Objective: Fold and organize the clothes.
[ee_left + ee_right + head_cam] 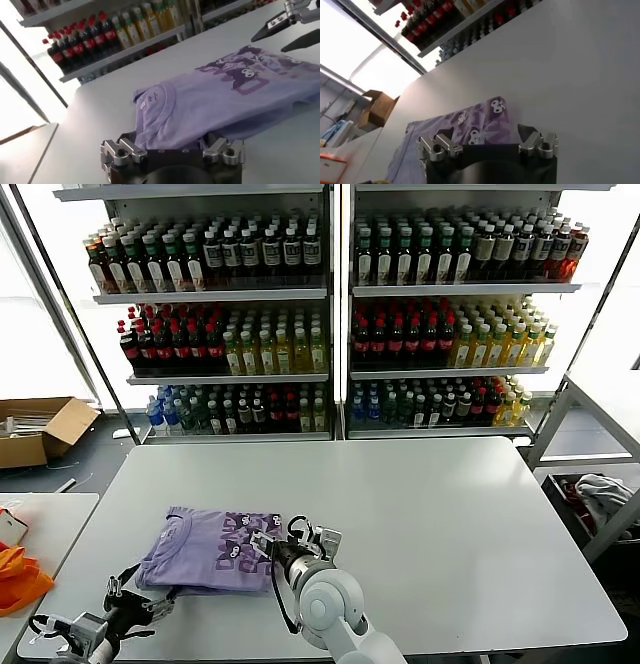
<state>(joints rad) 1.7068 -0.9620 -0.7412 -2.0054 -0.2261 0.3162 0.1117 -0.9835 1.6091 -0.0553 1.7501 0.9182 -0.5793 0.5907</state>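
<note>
Now folded compact, the T-shirt [212, 550] lies between the left gripper [140, 604] and right gripper [295, 542], both spread and empty; tidying its placement likely follows.

Soft matt cloth T-shirt [213, 550] lies on a smooth matt table [450, 524].

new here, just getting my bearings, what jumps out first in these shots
A folded lavender T-shirt with a dark purple print lies on the white table, near its front-left edge. Both open grippers flank it: the left gripper at its near corner, the right gripper at its right edge. Behind stand shelves of bottles.
</note>
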